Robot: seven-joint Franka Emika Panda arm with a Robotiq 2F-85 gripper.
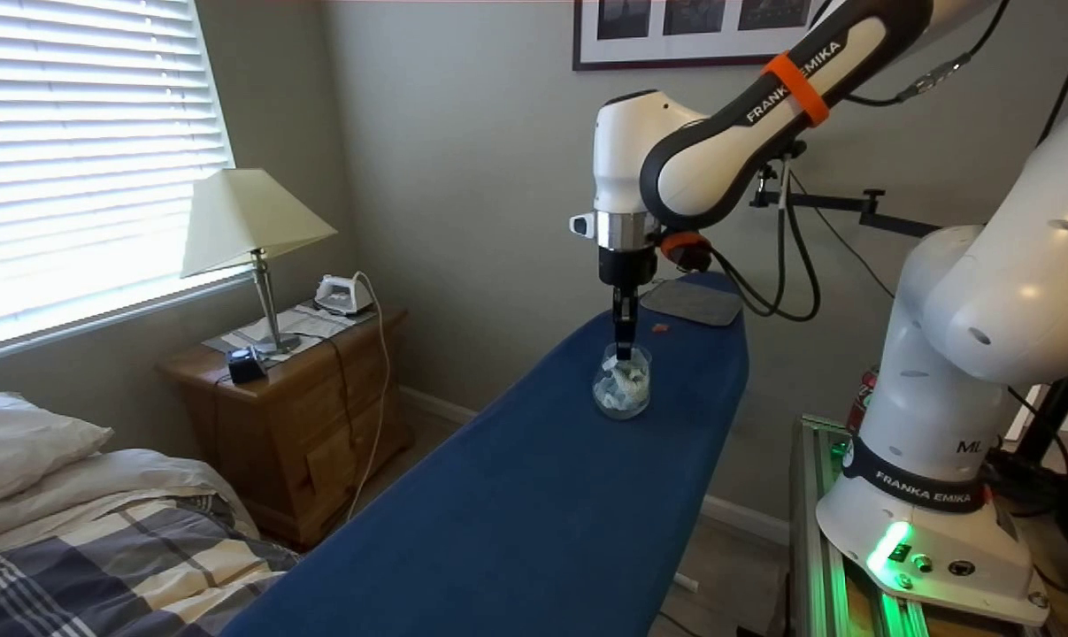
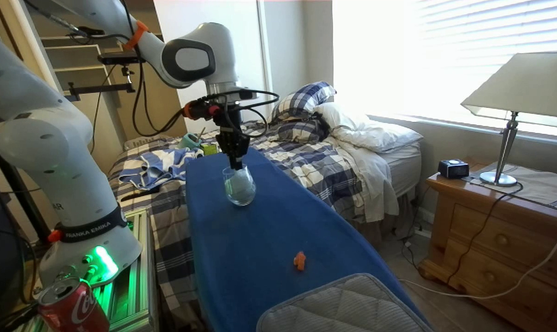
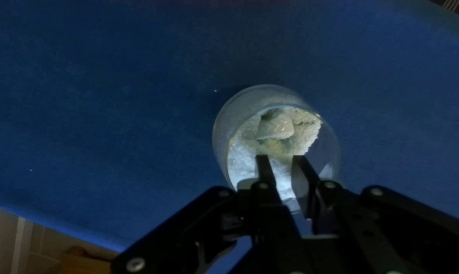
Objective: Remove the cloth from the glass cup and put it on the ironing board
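A clear glass cup (image 1: 644, 364) stands upright on the blue ironing board (image 1: 498, 540); the cup also shows in an exterior view (image 2: 228, 184) and in the wrist view (image 3: 227, 125). A whitish cloth (image 1: 623, 389) is bunched inside the cup; the wrist view shows the cloth (image 3: 277, 127) filling most of the mouth. My gripper (image 1: 623, 352) points down, with its fingertips at the cup's mouth in both exterior views. In the wrist view the gripper (image 3: 278, 158) is partly open, with a gap between its fingers and cloth showing beneath. Whether the fingertips touch the cloth is unclear.
A small orange object (image 2: 299, 261) and a grey quilted pad (image 2: 343, 306) lie on the board. A bed (image 2: 315, 170) stands beside it. A wooden nightstand (image 1: 286, 416) holds a lamp and an iron (image 1: 343, 295). A red can (image 2: 73, 306) stands by the robot's base.
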